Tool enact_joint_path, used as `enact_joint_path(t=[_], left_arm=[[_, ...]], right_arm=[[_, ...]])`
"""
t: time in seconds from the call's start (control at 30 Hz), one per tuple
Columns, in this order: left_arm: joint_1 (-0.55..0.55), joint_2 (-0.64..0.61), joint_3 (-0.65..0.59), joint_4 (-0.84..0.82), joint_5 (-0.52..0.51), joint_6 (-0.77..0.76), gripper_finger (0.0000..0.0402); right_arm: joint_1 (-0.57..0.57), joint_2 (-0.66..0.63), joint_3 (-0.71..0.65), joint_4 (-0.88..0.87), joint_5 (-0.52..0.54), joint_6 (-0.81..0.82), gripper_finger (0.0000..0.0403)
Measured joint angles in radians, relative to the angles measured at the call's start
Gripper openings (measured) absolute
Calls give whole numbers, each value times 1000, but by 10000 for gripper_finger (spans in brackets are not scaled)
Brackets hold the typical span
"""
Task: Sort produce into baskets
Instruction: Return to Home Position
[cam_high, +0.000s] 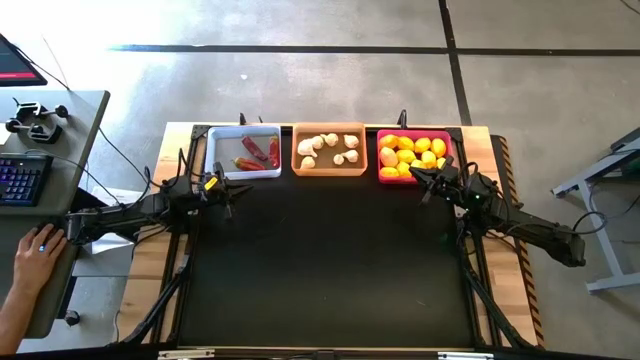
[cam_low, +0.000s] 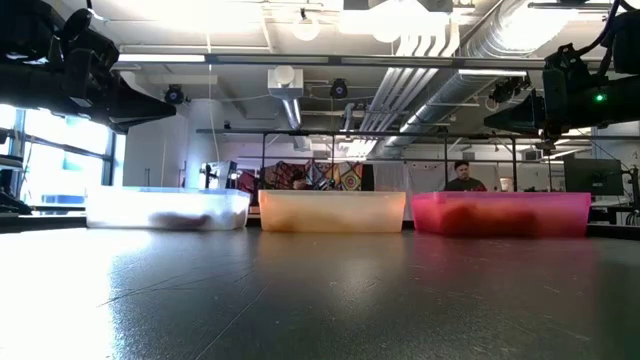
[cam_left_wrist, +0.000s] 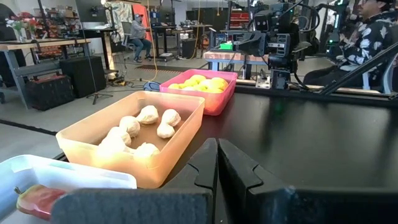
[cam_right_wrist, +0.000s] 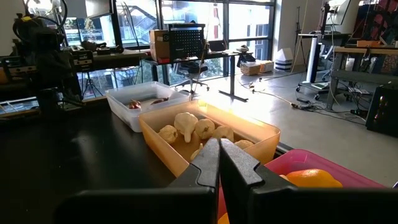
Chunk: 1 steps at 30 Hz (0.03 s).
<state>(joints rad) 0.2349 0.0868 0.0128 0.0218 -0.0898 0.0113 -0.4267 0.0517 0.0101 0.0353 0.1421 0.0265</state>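
Produce sorted: dark red chili peppers (cam_high: 258, 152) in white plastic bin (cam_high: 244, 129), knobbly white garlic bulbs (cam_high: 308, 148) in orange bin (cam_high: 329, 173), yellow oval lemons (cam_high: 410, 155) in magenta bin (cam_high: 380, 160); left gripper (cam_left_wrist: 217, 146) and right gripper (cam_right_wrist: 219, 144), both clenched empty near the 2 end bins, should retract above rims.

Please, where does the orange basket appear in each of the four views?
High view: orange basket top centre, middle of three.
Low view: orange basket in the centre, seen side-on.
Left wrist view: orange basket in the foreground, between white basket and pink basket.
Right wrist view: orange basket in the middle, holding garlic.
Shared landmark: the pink basket of lemons, directly beside it everywhere.
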Motion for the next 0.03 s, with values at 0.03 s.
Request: enact_joint_path(t=[0.03], left_arm=[[0, 0, 0, 0, 0, 0, 0]], right_arm=[[0, 0, 0, 0, 0, 0, 0]])
